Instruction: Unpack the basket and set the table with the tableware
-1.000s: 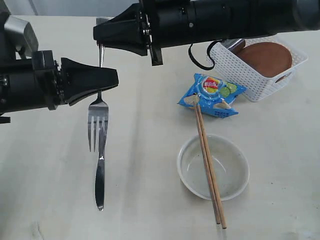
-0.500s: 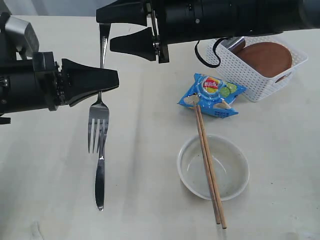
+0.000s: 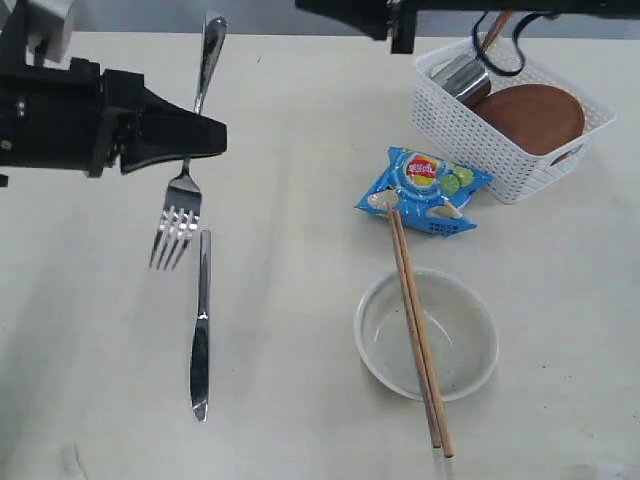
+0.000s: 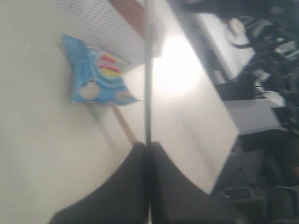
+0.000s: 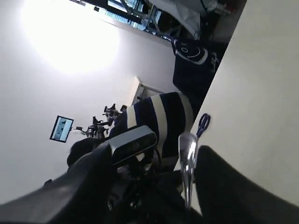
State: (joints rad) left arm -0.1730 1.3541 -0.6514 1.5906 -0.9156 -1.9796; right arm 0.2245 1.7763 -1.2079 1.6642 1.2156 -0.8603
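My left gripper [image 3: 203,140] is shut on the steel fork [image 3: 178,205], which hangs tilted above the table [image 3: 290,290], tines down. In the left wrist view the fork's shaft [image 4: 148,74] rises edge-on from the shut jaws. The steel knife [image 3: 200,335] lies flat below the fork. Chopsticks [image 3: 415,330] rest across the white bowl [image 3: 470,360]. The basket [image 3: 480,140] holds the reddish-brown plate [image 3: 530,118] and the steel cup [image 3: 462,75]. My right gripper [image 5: 156,156] is open and empty, with the fork's handle tip [image 5: 188,156] some way off between its fingers.
A blue snack bag [image 3: 425,190] lies between basket and bowl, touching the chopsticks' far ends. The right arm [image 3: 400,12] runs along the top edge of the exterior view, above the basket. The left arm fills the left edge.
The right gripper opened, let go of the fork's handle and drew back toward the basket side. The left gripper has swung the fork leftward and tilted it, off the knife.
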